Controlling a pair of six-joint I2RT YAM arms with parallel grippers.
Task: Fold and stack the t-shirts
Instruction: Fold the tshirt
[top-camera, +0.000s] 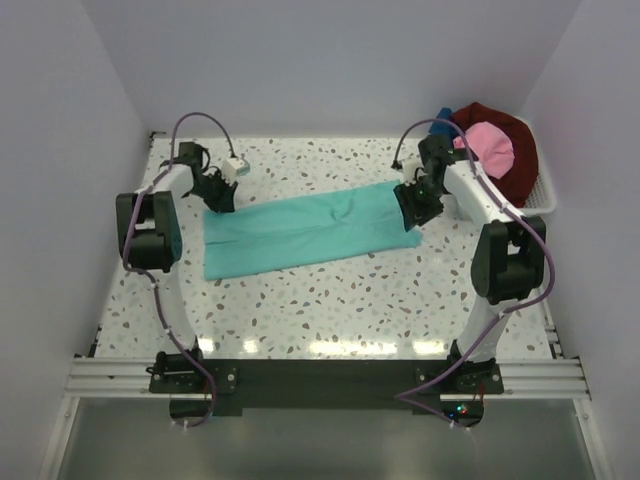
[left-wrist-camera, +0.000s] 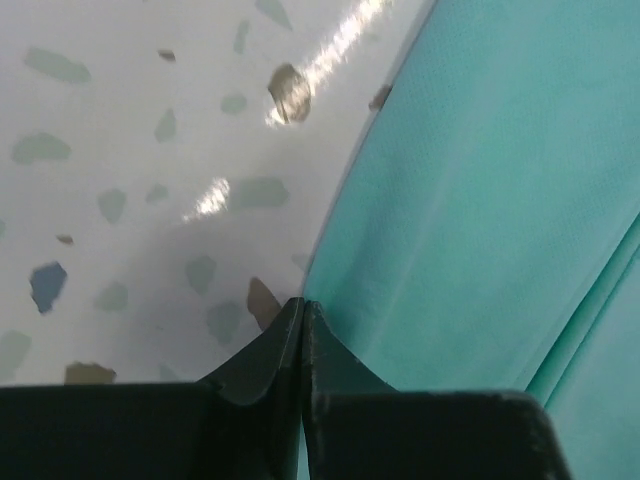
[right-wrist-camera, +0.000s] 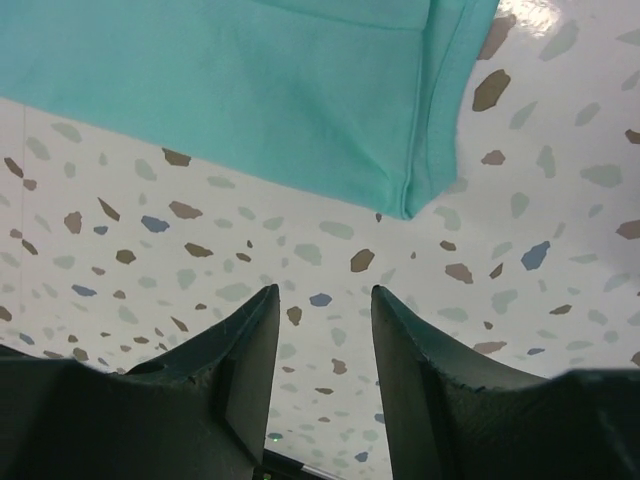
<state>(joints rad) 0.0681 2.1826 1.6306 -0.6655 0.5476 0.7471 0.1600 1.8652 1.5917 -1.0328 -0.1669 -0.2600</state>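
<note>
In the middle of the worktop (top-camera: 330, 300) lies the teal-green t-shirt (top-camera: 310, 232). It is laid out as a long flat band that runs from the left-near side to the right-far side. It looks already folded lengthwise: a fold line goes along it, and at the right end a stitched hem (right-wrist-camera: 415, 205) closes a neat corner. The cloth is plain, matte and finely knitted, with only a few shallow wrinkles.

I judge that such fabric is light, soft and limp. It will sag and drag on the smooth speckled surface, so it is better to hold it at two corners of one short end, on the hem where the layers are thick.

The left gripper (left-wrist-camera: 302, 303) is at the far-left corner of the band. Its jaws are pressed together right at the edge of the cloth, but I cannot tell whether any fabric is caught between them. The right gripper (right-wrist-camera: 322, 292) hangs just beside the right end. Its jaws are spread and hold nothing, and the hem corner lies a little beyond the tips.

At the far right stands a white basket (top-camera: 545, 195) with a dark red shirt (top-camera: 515, 135), a pink shirt (top-camera: 492, 148) and a bit of a blue shirt (top-camera: 443, 113).
</note>
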